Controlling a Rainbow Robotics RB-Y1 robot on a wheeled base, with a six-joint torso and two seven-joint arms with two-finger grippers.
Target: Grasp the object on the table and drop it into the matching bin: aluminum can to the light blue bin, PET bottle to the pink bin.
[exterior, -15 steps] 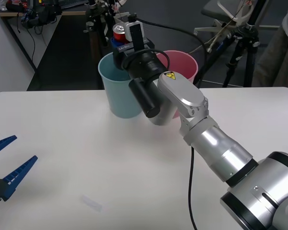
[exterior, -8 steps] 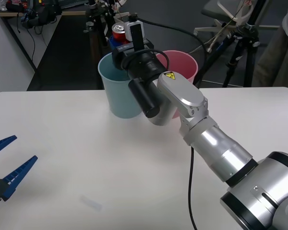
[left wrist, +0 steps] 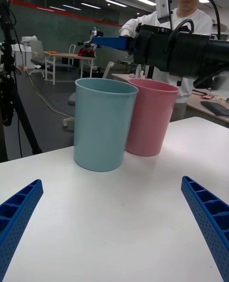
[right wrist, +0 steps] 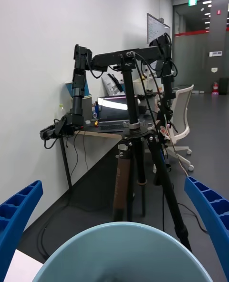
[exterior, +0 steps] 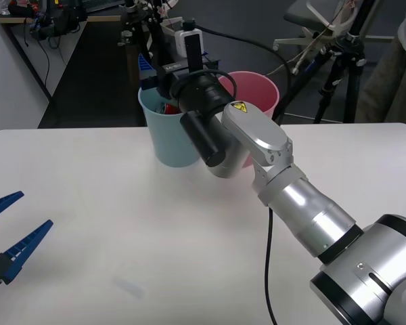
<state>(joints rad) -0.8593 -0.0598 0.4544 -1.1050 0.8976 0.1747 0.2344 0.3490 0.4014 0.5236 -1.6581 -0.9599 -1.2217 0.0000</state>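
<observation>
Over on the left side the left gripper [exterior: 10, 233] is parked well above the desk [exterior: 88, 223] by its left edge, jaws spread wide with nothing in them, well away from everything. In its wrist view the light blue bin [left wrist: 104, 122] and the pink bin [left wrist: 150, 115] stand touching side by side at the far edge of the desk.

Moving right, there's a bit of red inside the light blue bin [exterior: 164, 128] just below the rim, which looks like the aluminum can [exterior: 169, 107] already down in it. So the can's in the correct bin by my read.

The right gripper [exterior: 154, 66] hangs right above that bin's mouth, and in its wrist view the blue fingers [right wrist: 16, 215] sit far apart with nothing between them, pale blue rim directly below.

To finish this step cleanly I'd lift the arm straight up before swinging back. The forearm crosses right in front of the pink bin [exterior: 260, 91], so a sideways pull risks knocking either one over.
</observation>
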